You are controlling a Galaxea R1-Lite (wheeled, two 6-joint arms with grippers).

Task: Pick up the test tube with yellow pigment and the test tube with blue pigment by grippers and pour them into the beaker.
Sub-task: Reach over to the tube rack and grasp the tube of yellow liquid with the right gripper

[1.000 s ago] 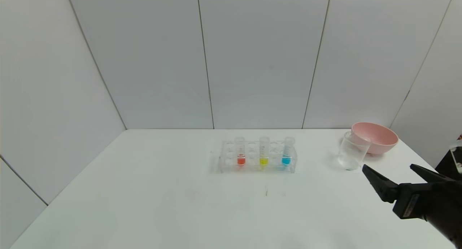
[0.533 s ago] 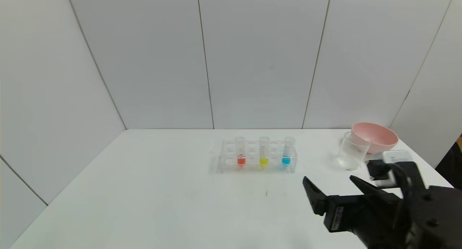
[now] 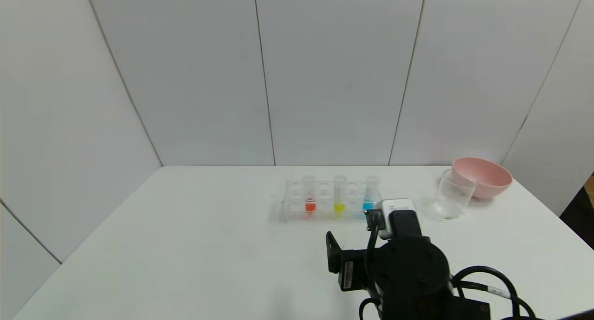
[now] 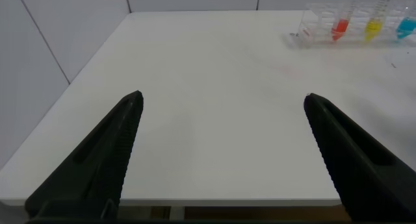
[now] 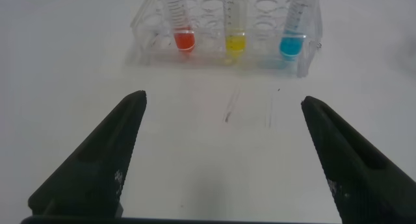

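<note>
At mid-frame a clear rack (image 3: 297, 204) held three upright tubes, an orange-red tube (image 3: 309, 195), the test tube with yellow pigment (image 3: 339, 195) and the test tube with blue pigment (image 3: 370, 194), with the beaker (image 3: 452, 195) tilted against a pink bowl (image 3: 485, 176) at the right. They stood on a white table (image 3: 185, 246) walled by grey panels (image 3: 325, 69). The right gripper (image 5: 224, 130), fingers wide apart and empty, had swung from the right edge to just before the rack, while the left gripper (image 4: 221, 120) hung spread open over the table's left side.

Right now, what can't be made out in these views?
- Right gripper: in the head view its own wrist hides the far jaw.
- Test tube with blue pigment: lower end partly behind that wrist's white block.
- Beaker: contents too faint to tell.
- Left gripper: outside the head view.
</note>
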